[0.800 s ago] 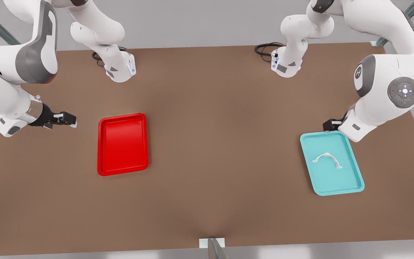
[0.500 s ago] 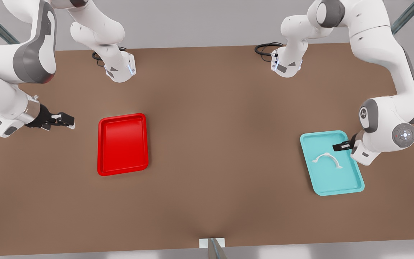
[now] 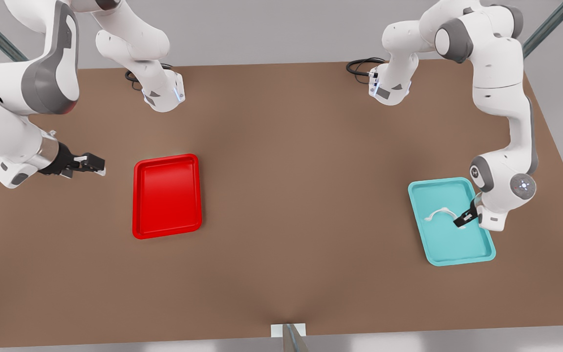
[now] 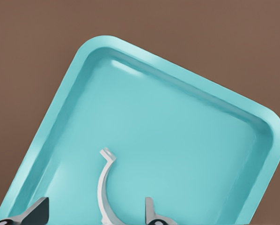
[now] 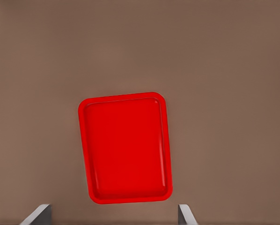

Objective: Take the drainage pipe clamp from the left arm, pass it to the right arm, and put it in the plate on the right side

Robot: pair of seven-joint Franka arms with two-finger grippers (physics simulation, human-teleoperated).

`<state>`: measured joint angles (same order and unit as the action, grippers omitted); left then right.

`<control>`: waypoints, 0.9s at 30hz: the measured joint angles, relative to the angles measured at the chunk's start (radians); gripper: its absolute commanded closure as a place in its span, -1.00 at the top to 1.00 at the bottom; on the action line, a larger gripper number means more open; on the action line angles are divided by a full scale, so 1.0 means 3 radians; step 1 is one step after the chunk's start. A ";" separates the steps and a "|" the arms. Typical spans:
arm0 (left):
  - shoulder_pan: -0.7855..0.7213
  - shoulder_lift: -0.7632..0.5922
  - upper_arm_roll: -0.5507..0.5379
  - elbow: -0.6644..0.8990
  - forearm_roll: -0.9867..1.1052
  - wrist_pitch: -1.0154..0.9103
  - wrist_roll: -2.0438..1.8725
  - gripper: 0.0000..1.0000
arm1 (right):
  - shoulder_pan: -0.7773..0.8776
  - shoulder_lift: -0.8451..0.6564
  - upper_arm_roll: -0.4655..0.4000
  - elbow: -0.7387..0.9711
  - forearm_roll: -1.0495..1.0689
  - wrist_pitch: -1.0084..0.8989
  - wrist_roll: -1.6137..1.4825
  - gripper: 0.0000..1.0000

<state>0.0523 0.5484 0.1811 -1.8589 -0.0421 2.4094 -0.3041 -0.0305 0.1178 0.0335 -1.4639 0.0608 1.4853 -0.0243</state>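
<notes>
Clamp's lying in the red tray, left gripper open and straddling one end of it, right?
Not quite: the drainage pipe clamp lies in the teal tray, as the front view shows. The red tray holds nothing. The left gripper is open astride one end, seen in the left wrist view.

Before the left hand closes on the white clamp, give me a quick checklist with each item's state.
1. Clamp lies in the teal tray: ok.
2. Left hand is low at one end of the clamp: ok.
3. Left fingers are spread with the strap between them: ok.
4. Fingers already touch the clamp: cannot tell.
5. Red tray holds nothing: ok.
6. Right hand waits open beside the red tray: ok.
</notes>
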 measured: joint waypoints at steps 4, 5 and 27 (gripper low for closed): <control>0.0056 0.0074 0.0001 -0.0081 -0.0101 0.0110 -0.0014 1.00 | -0.0002 0.0004 0.0000 0.0007 0.0007 0.0003 -0.0016 1.00; 0.0067 0.0081 0.0000 -0.0099 -0.0122 0.0127 -0.0006 1.00 | 0.0000 0.0006 0.0000 0.0010 0.0007 0.0003 -0.0020 1.00; 0.0035 0.0252 -0.0026 -0.0158 -0.0219 0.0209 0.0078 -0.40 | -0.0011 0.0015 -0.0005 0.0000 0.0015 -0.0001 -0.0065 1.00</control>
<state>0.0629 0.6241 0.1733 -1.9061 -0.1077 2.4721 -0.2806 -0.0339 0.1222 0.0321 -1.4638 0.0653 1.4849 -0.0438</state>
